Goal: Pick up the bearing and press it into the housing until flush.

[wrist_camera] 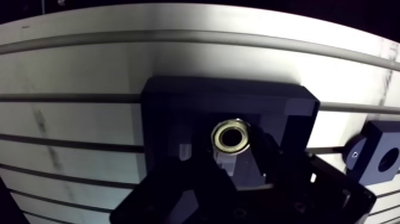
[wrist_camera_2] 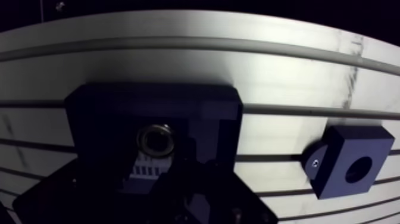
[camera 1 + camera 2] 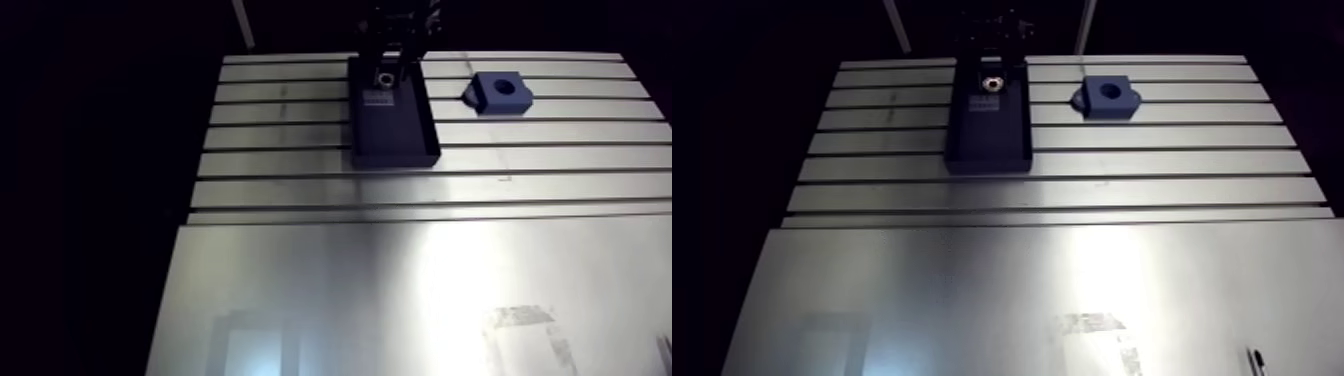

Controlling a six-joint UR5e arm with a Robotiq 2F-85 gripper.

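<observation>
While the gripper [image 3: 395, 62] hangs over the far end of the tray [image 3: 395, 158], its dark parts merge with the dark tray beneath, so I cannot tell whether it has hold of anything. The bearing [image 1: 232, 136], a small metal ring with a bright rim and a dark bore, shows between the gripper's fingertips at that far end of the tray, with its bore facing up. In the wrist view it shows just ahead of the gripper's body, roughly on its centre line.

The tray is a dark, shallow rectangle. It stands lengthwise on the slotted table [image 3: 290, 160], starting near the table's far edge and reaching toward the middle, across several slots.

The housing [image 3: 503, 92] is a blue block with a round hole open in its upper face. It sits on the table to the right of the tray, close to the far edge and level with the tray's far half. It is apart from the tray, with bare table between them. A rounded lug on the block points toward the tray, and in the wrist view a small hole shows in that lug.
</observation>
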